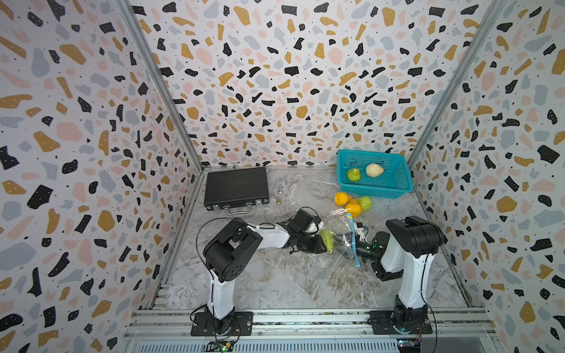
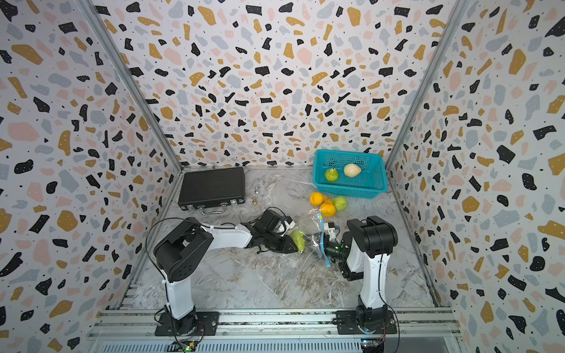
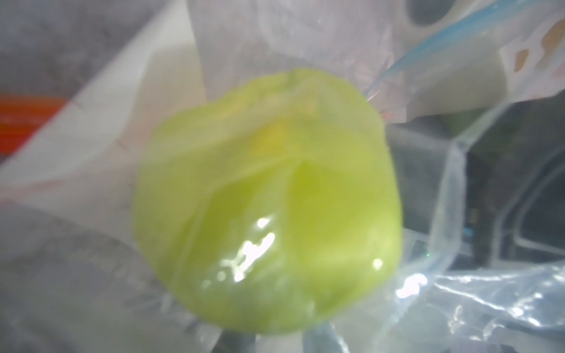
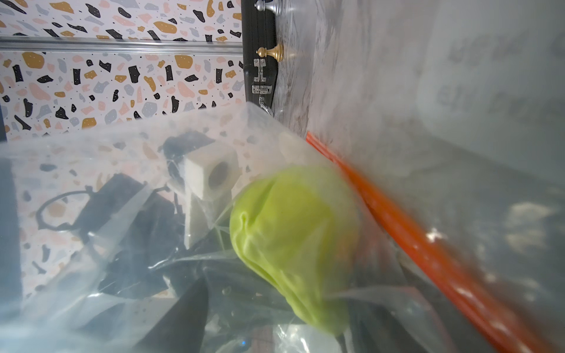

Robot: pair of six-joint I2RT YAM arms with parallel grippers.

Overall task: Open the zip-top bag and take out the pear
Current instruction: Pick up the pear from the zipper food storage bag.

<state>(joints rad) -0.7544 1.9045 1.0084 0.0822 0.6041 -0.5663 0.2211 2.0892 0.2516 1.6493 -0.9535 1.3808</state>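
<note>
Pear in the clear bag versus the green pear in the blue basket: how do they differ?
The bagged pear lies sideways inside the clear zip-top bag; the basket pear stands upright, uncovered, in the blue basket. The bagged pear looks paler, yellowish green, no stem showing; the basket pear is deeper green with a dark stem on top. Both are green pears.
</note>
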